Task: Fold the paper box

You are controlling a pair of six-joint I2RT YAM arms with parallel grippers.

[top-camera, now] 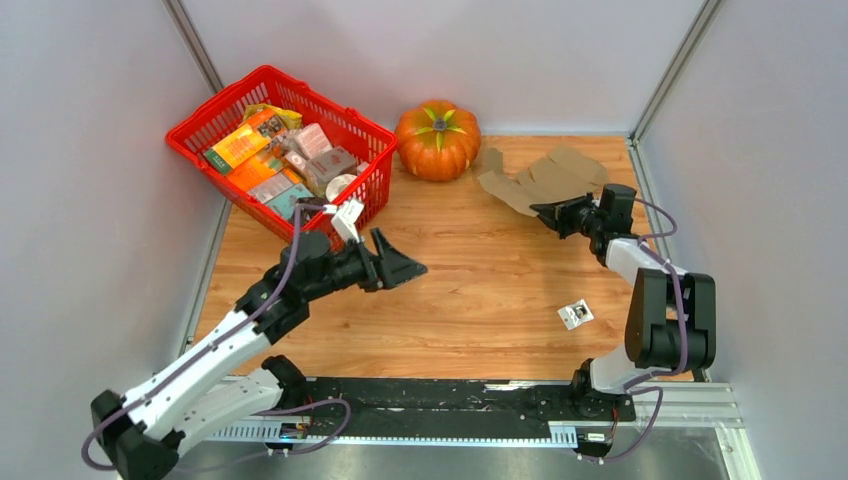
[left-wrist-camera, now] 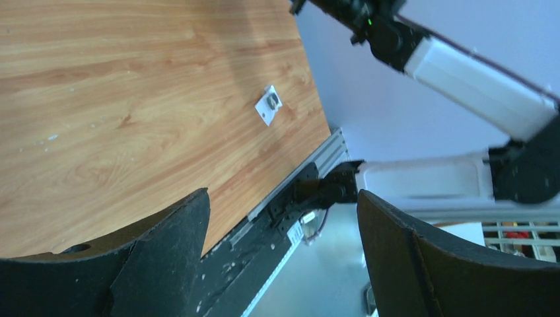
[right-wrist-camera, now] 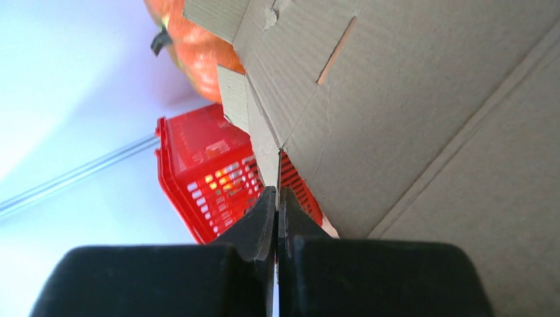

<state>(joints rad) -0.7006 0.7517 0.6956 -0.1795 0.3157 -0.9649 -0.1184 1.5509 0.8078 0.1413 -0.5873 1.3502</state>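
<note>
Starting at the near edge of the desk (top-camera: 470, 300), I see the small white card (top-camera: 575, 314) lying flat by the right arm's base; its black mark is too small for me to read. Further in, on the left, the left claw (top-camera: 400, 265) hangs above the bare wood with its fingers spread wide and nothing between them. Its wrist camera shows the two dark pads, the planks and that same card (left-wrist-camera: 269, 105).

Beyond that, towards the far right, the right claw (top-camera: 545, 212) is closed tight on the near edge of the paper box (top-camera: 545, 180), an unfolded brown die-cut sheet. From the right wrist, the fingertips (right-wrist-camera: 264, 211) pinch a thin flap corner, and the cardboard (right-wrist-camera: 429, 132) fills most of the frame. That hides how much of the sheet sits on the desk and how much is lifted.

Just left of the sheet stands the orange pumpkin (top-camera: 437, 140). Farthest left is the red basket (top-camera: 215, 100) of printed packages, whose labels I can't make out.
</note>
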